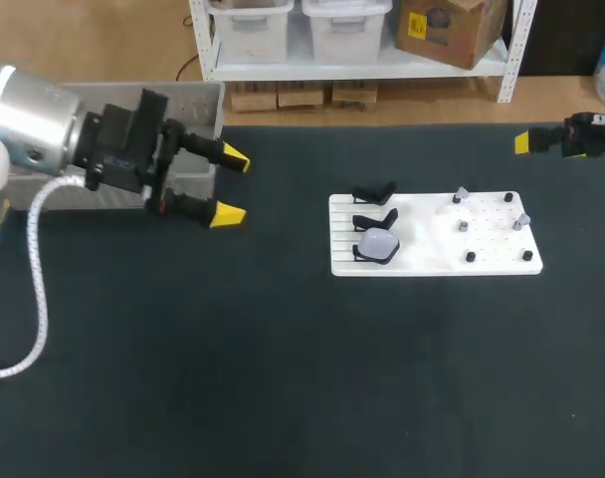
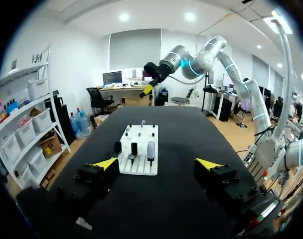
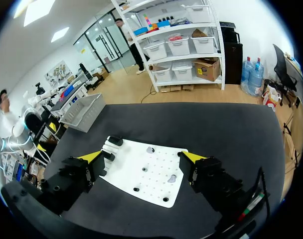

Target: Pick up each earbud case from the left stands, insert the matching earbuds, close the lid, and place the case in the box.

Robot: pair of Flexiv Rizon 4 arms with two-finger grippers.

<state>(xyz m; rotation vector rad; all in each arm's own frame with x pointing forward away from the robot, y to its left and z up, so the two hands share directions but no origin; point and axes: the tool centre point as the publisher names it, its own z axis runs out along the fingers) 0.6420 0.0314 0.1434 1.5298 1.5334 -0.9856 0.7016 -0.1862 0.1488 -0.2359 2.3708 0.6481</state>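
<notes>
- Black bench (image 1: pixel 283 398) fills the scene, with a white board (image 1: pixel 422 254) lying flat on it, right of the middle. Every place below is given from that board.
- Left arm (image 1: pixel 34 129), silver with a white cable (image 1: pixel 34 299) looping from it, comes in well to the left of the board.
- Grey box (image 1: pixel 201 110) stands well apart from the board, to its far left, partly hidden behind the left arm's black wrist.
- Left tool (image 1: pixel 233 187) hangs over the bench to the left of the board, well apart from it. It points toward the board, its yellow-tipped fingers spread wide with nothing between them.
- Right tool (image 3: pixel 141 157) is off the board's far right corner, near the bench's back edge. Its fingers also stand wide and hold nothing.
- Three black stands (image 1: pixel 374 219) run in a row along the board's left side.
- One pale earbud case (image 1: pixel 379 244) sits on the stand nearest the board's front edge, touched by neither tool.
- Small grey pieces (image 1: pixel 461 194) sit on pegs over the board's right half, too small to make out further.
</notes>
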